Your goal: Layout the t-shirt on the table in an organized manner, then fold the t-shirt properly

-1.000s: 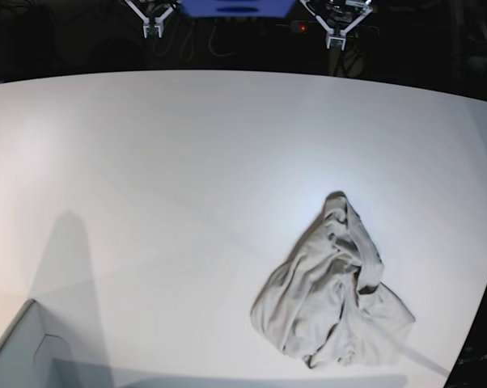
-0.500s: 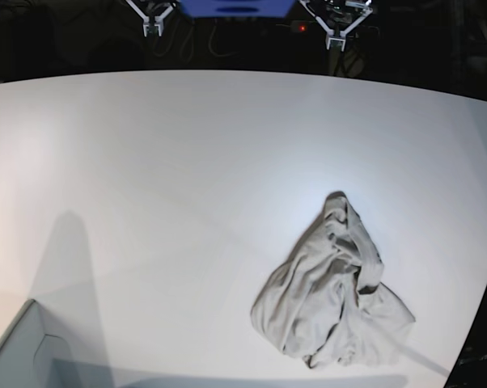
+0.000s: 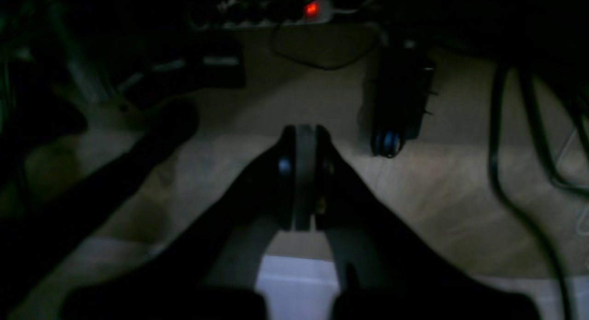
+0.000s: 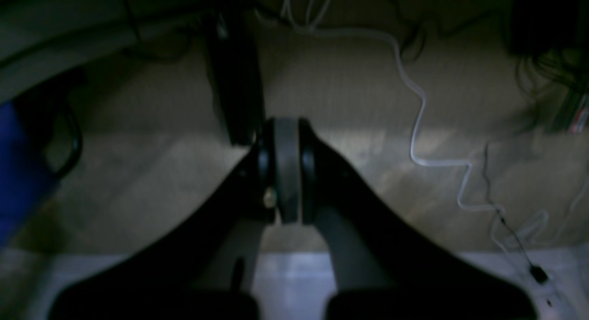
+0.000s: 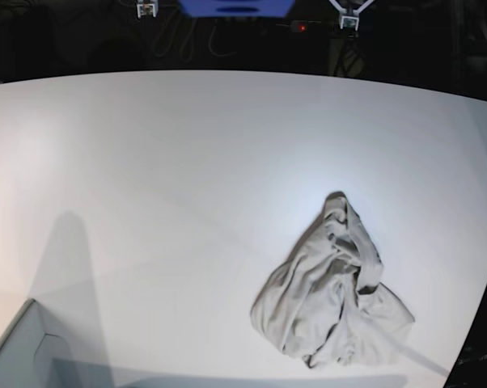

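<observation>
1. Both grippers are seen drawn further up toward the top edge of the base view than a second ago, so that only the tips of the left gripper (image 5: 349, 22) and the right gripper (image 5: 146, 10) are left in view; the t-shirt (image 5: 334, 291) is unmoved.

2. The left gripper (image 3: 303, 173) is pictured from its wrist camera with its fingers (image 3: 286, 173) pressed flat together, nothing held between them.

3. The right gripper (image 4: 286, 173) is likewise shown with its fingers (image 4: 264, 173) closed pad against pad, with nothing in their grip.

4. The t-shirt is left in a crumpled, rumpled heap on the white table (image 5: 187, 162), well apart from both pairs of fingers, on the same side of the base view as the right gripper and toward the near edge.

5. Dark folds are seen along the middle of the heap, and one narrow point of cloth is raised toward the far side.

6. A strip of the table's edge (image 3: 294, 283) is glimpsed just beneath the left fingers, with dim floor (image 3: 437, 196), dark cables (image 3: 501, 173) and a red light (image 3: 311, 8) beyond them.

7. A white cable (image 4: 416, 127) is shown snaking across the floor (image 4: 345, 94) past the right fingers, and a blue shape (image 4: 18, 173) is caught at that frame's edge.

8. A pale box corner (image 5: 21, 352) is seen at the table's near corner in the base view.
</observation>
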### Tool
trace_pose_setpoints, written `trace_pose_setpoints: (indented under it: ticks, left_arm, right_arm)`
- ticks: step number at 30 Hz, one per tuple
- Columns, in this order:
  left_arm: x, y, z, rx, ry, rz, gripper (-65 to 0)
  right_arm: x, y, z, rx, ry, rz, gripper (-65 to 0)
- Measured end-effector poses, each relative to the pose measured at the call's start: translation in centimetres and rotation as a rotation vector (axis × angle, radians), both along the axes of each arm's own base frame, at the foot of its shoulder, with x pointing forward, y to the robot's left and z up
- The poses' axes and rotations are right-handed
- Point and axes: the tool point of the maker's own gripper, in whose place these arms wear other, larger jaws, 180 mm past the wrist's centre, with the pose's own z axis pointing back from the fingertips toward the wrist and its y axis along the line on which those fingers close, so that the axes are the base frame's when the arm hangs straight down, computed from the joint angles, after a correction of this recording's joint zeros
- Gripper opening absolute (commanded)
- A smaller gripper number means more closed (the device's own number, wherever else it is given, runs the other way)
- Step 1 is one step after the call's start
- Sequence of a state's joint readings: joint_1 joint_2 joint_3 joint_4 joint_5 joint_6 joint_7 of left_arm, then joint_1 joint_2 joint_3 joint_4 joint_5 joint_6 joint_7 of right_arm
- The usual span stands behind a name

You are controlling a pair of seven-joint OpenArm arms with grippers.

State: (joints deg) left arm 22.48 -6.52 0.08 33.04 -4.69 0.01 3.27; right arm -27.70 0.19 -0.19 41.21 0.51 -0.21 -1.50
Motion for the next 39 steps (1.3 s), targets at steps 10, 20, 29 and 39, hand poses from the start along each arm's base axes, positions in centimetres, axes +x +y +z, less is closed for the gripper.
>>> trace_pose_setpoints:
  ticks: [10, 20, 29, 39]
  left_arm:
    - [4.3, 2.8, 10.8, -0.065, -0.267, 0.015, -65.0]
    - [11.3, 2.9, 23.9, -0.093, -0.602, 0.014, -65.0]
    - [20.7, 2.5, 27.3, -0.129, -0.832, 0.052, -56.1]
    - [29.9, 1.1, 27.9, -0.239, -0.801, 0.259, -33.4]
  right_arm:
    - [3.5, -1.0, 12.3, -0.022, -0.262, 0.046, -65.0]
    - [13.0, -1.8, 24.0, -0.054, -0.582, 0.110, -65.0]
    - [22.2, -0.9, 25.4, -0.042, -0.735, 0.056, -65.0]
    - [26.7, -0.9, 26.5, -0.036, -0.762, 0.037, -38.0]
